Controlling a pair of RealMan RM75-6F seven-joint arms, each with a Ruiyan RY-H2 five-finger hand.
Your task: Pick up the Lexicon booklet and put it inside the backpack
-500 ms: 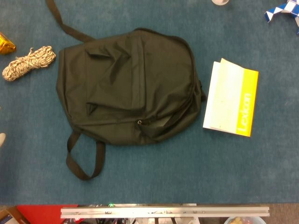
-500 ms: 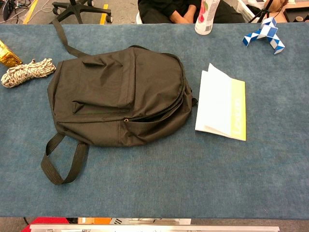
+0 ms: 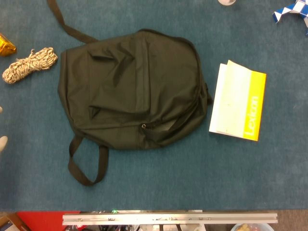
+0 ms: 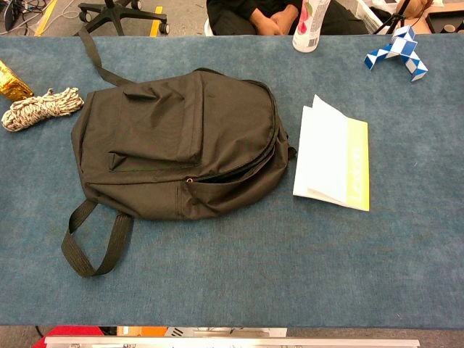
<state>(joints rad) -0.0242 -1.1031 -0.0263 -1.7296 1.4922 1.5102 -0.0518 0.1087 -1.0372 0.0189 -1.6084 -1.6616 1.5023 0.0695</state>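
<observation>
Almost nothing is shifting since half a second ago: only the pale tip at the left edge of the head view, which looks like part of the left hand [image 3: 2,142], is creeping slightly into frame, with a second faint pale speck above it. So little of it is showing that I cannot tell whether its fingers are spread, pressed together or pinching anything. Neither view is showing the right hand. The Lexicon booklet [image 4: 334,156] is lying flat on the blue surface [image 4: 254,275], just to the right of the backpack [image 4: 181,141] and apart from it, its yellow spine strip turned away from the bag and its top page lifting a little at the far corner. The backpack is lying flat with its front pocket up; whether its main zip is open is hard to make out among the dark folds. One strap is running off the far edge and a loop is trailing toward the near side. A rope bundle [image 4: 40,109] is sitting at the left, beside a gold packet [image 4: 13,81] cut off by the frame. A bottle [image 4: 310,25] and a blue-and-white twist toy [image 4: 397,52] are standing along the far edge, the bottle cropped at its top.
</observation>
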